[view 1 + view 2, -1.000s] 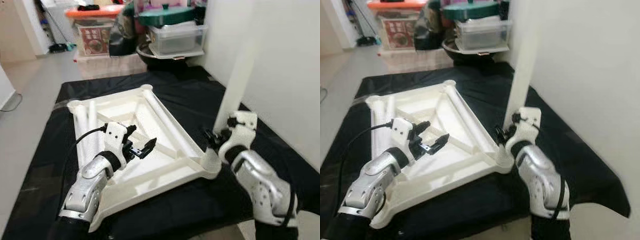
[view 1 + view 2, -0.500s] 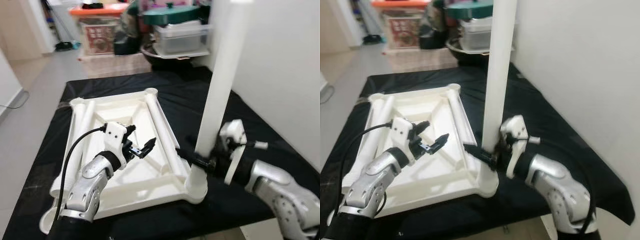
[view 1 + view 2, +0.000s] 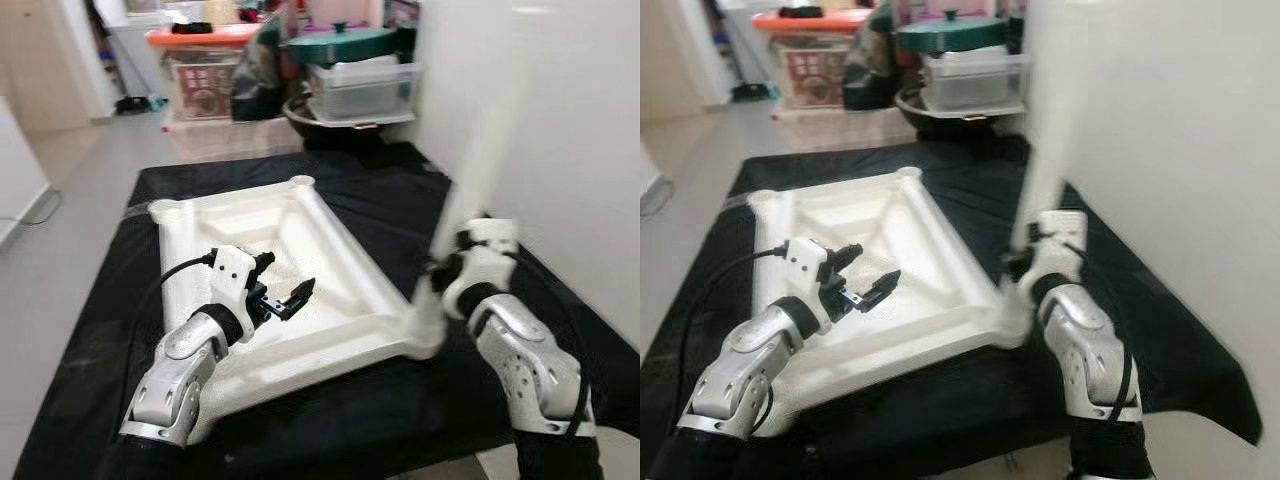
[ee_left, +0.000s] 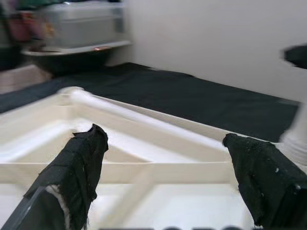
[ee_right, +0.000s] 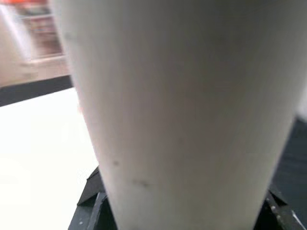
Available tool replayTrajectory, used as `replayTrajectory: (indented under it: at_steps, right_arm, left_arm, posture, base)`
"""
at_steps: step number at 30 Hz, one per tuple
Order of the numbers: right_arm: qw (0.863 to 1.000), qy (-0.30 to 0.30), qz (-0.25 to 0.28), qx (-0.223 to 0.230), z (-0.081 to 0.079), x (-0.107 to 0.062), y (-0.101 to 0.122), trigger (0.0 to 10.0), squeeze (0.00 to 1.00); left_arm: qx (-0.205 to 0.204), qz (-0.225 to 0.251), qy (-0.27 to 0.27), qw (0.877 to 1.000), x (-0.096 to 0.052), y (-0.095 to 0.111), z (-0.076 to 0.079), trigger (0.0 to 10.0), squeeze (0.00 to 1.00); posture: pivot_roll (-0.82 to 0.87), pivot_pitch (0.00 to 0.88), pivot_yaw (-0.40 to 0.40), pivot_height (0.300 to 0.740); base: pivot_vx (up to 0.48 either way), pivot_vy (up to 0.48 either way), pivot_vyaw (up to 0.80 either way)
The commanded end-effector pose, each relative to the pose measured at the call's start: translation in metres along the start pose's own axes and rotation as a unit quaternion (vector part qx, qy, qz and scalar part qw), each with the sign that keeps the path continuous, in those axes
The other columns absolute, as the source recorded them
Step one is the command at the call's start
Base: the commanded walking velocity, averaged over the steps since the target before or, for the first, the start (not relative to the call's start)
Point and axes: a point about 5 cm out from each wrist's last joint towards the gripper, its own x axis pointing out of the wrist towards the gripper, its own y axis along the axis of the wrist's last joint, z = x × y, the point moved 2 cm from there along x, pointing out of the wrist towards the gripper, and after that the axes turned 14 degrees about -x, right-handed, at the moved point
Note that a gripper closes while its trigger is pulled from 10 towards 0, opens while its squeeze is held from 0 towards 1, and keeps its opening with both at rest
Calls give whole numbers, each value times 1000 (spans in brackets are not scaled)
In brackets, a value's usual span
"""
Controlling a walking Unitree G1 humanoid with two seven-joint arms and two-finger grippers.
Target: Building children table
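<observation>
We see the white children's tabletop (image 3: 300, 270) lying upside down on a black cloth (image 3: 380, 190) spread over a raised table, its ribbed underside facing up. Our left claw (image 3: 285, 297) hovers over the middle of the tabletop with its fingers (image 4: 79, 167) spread; its wrist view shows a cross rib and the far rim between them, touching neither. At the tabletop's near right corner a white table leg (image 3: 480, 150) stands up, blurred in the head views. Our right claw (image 3: 440, 275) is at its base; its wrist view shows the leg (image 5: 182, 115) up close, black fingers (image 5: 93, 191) flanking it, apparently pinching it. Storage boxes (image 3: 360, 85) stand beyond the cloth.
</observation>
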Motion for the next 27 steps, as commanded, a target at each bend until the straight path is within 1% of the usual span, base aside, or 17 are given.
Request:
replayTrajectory:
  at_steps: [1, 2, 5, 6, 7, 8, 10, 11, 12, 15, 18, 20, 23, 24, 25, 26, 27]
  right_arm:
    - [993, -17, -113, 7, 3, -5, -46, 1451, 0]
    - [996, 10, -92, -13, -8, -8, -38, 10000, 0]
    - [994, 87, -57, -20, -33, -13, -25, 10000, 0]
    - [992, 121, -35, -13, -42, -14, -18, 10000, 384]
    - [992, 121, -35, -13, -42, -14, -18, 10000, 384]
    - [986, 168, -9, -2, -50, -16, -10, 10000, 1000]
    - [980, 201, 10, 10, -56, -16, -2, 10000, 1000]
    - [973, 227, 23, 17, -60, -17, 4, 10000, 718]
    - [962, 271, 43, 19, -63, -21, 12, 10000, 0]
    - [954, 293, 53, 20, -65, -24, 17, 10000, 0]
    - [909, 405, 98, 9, -66, -46, 29, 10000, 0]
    - [858, 501, 114, -20, -68, -69, 29, 10000, 0]
    - [842, 526, 114, -29, -69, -76, 27, 10000, 0]
    - [832, 542, 110, -36, -72, -79, 23, 7882, 0]
    - [832, 542, 110, -36, -72, -79, 23, 7882, 0]
    - [834, 542, 98, -43, -75, -75, 15, 2392, 0]
    - [834, 542, 98, -43, -75, -75, 15, 2392, 0]
  left_arm:
    - [5, -7, 4, 1000, -2, -1, -3, 10000, 0]
    - [6, -8, 5, 1000, -3, -2, -4, 10000, 0]
    - [6, -10, 5, 1000, -4, -3, -5, 10000, 0]
    - [6, -11, 5, 1000, -4, -3, -5, 10000, 0]
    - [6, -11, 5, 1000, -4, -3, -5, 10000, 0]
    - [6, -10, 4, 1000, -3, -3, -5, 10000, 0]
    - [6, -9, 3, 1000, -2, -2, -5, 10000, 0]
    - [6, -8, 3, 1000, -1, -1, -5, 10000, 0]
    - [6, -7, 3, 1000, -1, -1, -5, 10000, 0]
    - [5, -7, 3, 1000, -1, -1, -5, 10000, 0]
    - [5, -9, 5, 1000, -2, -2, -6, 10000, 0]
    - [5, -9, 6, 1000, -3, -3, -6, 10000, 0]
    - [5, -9, 7, 1000, -3, -3, -6, 10000, 0]
    - [5, -8, 8, 1000, -3, -3, -6, 10000, 0]
    - [5, -8, 8, 1000, -3, -3, -6, 10000, 0]
    - [4, -8, 9, 1000, -3, -4, -6, 10000, 0]
    - [4, -8, 9, 1000, -3, -4, -6, 10000, 0]
  posture:
    - [-124, 0, 2, 740]
    - [-126, 0, 5, 740]
    - [-136, 0, 11, 740]
    - [-137, 0, 10, 740]
    - [-137, 0, 10, 740]
    - [-134, 0, 7, 740]
    - [-134, 0, 7, 740]
    - [-135, 0, 5, 740]
    - [-137, 0, 4, 740]
    - [-137, 0, 4, 740]
    - [-138, 0, -1, 740]
    - [-133, 0, -8, 740]
    - [-133, 0, -8, 740]
    - [-131, 0, -10, 740]
    - [-131, 0, -10, 740]
    - [-129, 0, -12, 740]
    - [-129, 0, -12, 740]
  base:
    - [0, 0, 0]
    - [0, 0, 0]
    - [0, 0, 0]
    - [0, 0, 0]
    - [0, 0, 0]
    - [0, 0, 0]
    - [0, 0, 0]
    - [0, 0, 0]
    - [0, 0, 0]
    - [0, 0, 0]
    - [0, 0, 0]
    - [0, 0, 0]
    - [0, 0, 0]
    - [0, 0, 0]
    - [0, 0, 0]
    - [0, 0, 0]
    - [0, 0, 0]
